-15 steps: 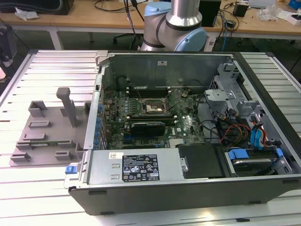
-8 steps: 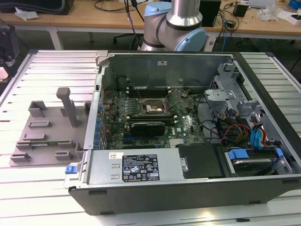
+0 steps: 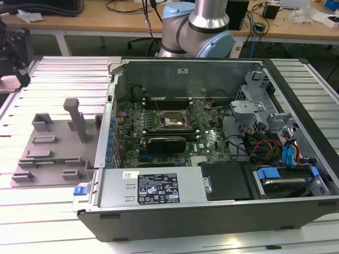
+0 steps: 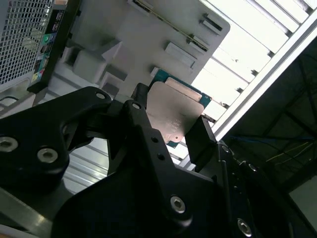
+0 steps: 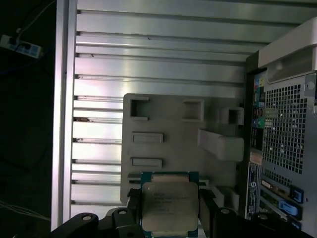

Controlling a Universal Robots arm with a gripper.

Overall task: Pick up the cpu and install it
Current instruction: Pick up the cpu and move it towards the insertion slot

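A slatted aluminium table (image 3: 58,69) carries the work, with wooden tables (image 3: 95,21) and loose cables along the far side of the room. My arm (image 3: 204,21) rises from behind the open computer case (image 3: 212,211), which lies on its side with the motherboard facing up. On that board, towards the far wall of the case, sits the black socket frame (image 3: 170,120).

On the exterior view's left of the case, just beside it, lies the grey fixture tray (image 3: 53,148) with its upright post and shallow pockets.

My end effector (image 5: 171,208) is clenched on the cpu (image 5: 169,206). In both wrist views a black finger presses each of two opposite edges of the chip. The pale metal top faces the first wrist camera, and a thin green border shows around it. I hold the cpu over the fixture tray, above the edge of the tray that lies away from the case. The perforated rear panel of the case is close beside the tray.
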